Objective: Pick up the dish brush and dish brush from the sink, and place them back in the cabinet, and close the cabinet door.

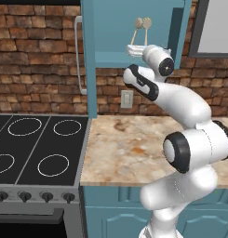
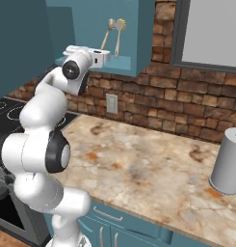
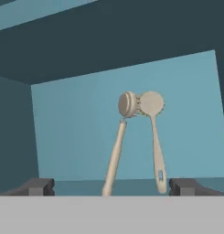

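**Hand view: both brushes stand in the cabinet, door left to shut**

The hand view looks straight into the cabinet (image 3: 86, 132), where the two dish brushes lean upright against its light blue back wall. The left dish brush (image 3: 119, 146) tilts so that its round head touches the head of the right dish brush (image 3: 154, 137), and their handles spread apart toward the shelf. The gripper (image 3: 111, 186) is spread wide and holds nothing; its two dark fingertips (image 3: 38, 186) sit low at either side, short of the brushes and apart from them.

By the look of it, the picking and placing are finished for both brushes. What remains is to shut the cabinet door (image 1: 89, 60), which stands swung open at the left of the opening in the left base view, its silver bar handle (image 1: 77, 56) facing out toward the stovetop (image 1: 38, 148).

For room: the hand sits at the front lip of the shelf, with the cabinet side walls close on either side. Backing straight out looks safest, since a sideways sweep inside could knock the leaning brushes over. Outside, the marble counter (image 2: 153, 169) below is open, with a grey canister (image 2: 229, 161) well off to the right. The door edge hangs just left of the arm's elbow, so the swing to reach its outer face probably needs care.
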